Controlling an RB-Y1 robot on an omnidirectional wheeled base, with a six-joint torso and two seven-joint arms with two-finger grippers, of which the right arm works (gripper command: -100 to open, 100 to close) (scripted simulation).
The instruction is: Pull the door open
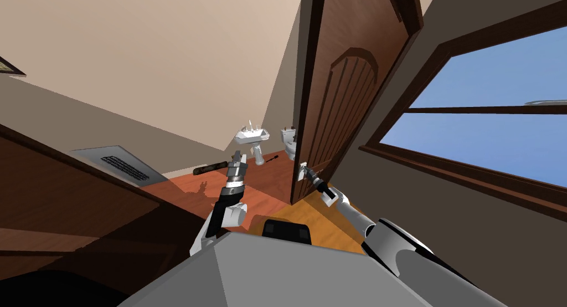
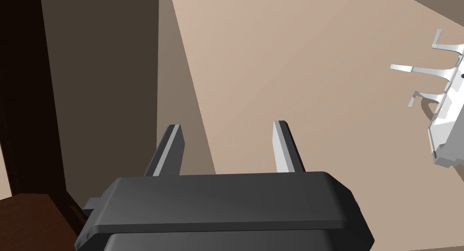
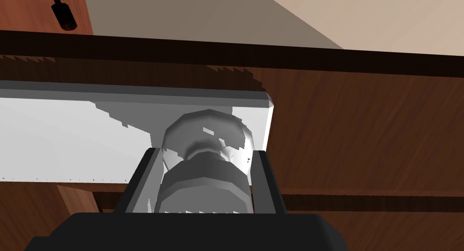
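Two fingers (image 3: 266,180) of the right gripper (image 3: 206,152) clamp the door knob (image 3: 204,187); left gripper (image 2: 227,124) fingers stand wide.

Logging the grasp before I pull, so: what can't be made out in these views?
Knob: right wrist view, the right jaws cover its sides; head view, too small to see clearly.
Toilet: head view, the door edge hides part.
Sink: left wrist view, cut off by the picture edge.
Dark floor object: head view, too small to name.
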